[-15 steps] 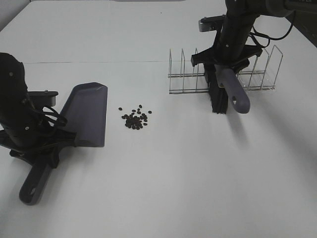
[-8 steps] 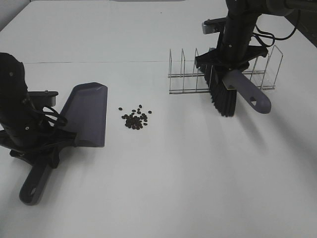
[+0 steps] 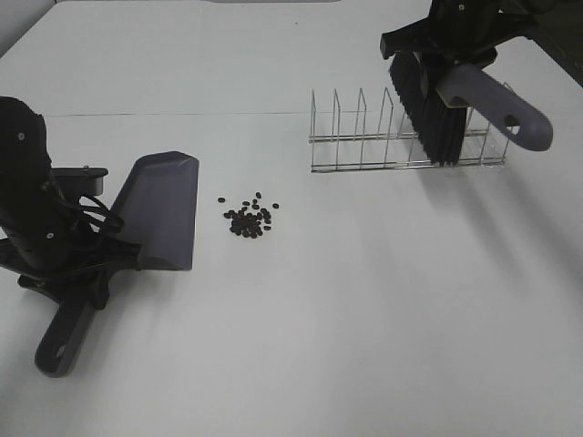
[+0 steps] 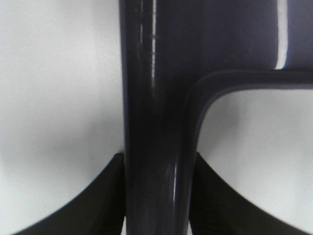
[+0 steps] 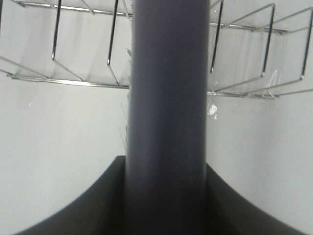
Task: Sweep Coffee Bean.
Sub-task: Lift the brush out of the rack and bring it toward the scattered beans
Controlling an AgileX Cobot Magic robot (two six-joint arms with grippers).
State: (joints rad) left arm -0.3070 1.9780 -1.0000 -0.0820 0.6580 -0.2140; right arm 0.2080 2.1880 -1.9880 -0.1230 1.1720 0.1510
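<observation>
A small pile of dark coffee beans [image 3: 250, 218] lies on the white table [image 3: 346, 300]. The grey-purple dustpan [image 3: 162, 211] rests on the table just left of the beans, blade edge toward them. My left gripper [image 3: 71, 273] is shut on the dustpan's handle [image 4: 155, 122]. My right gripper [image 3: 453, 50] is shut on the brush [image 3: 435, 114], grey-purple handle [image 5: 166, 107] and black bristles, held over the wire rack [image 3: 405, 137] at the back right, far from the beans.
The wire rack with upright dividers also shows in the right wrist view [image 5: 73, 54], below the brush. The white table stretches wide in front of and behind the beans.
My right gripper has lifted the brush up and back to the right, out of the rack to above it. The left arm, dustpan and beans have not moved.
</observation>
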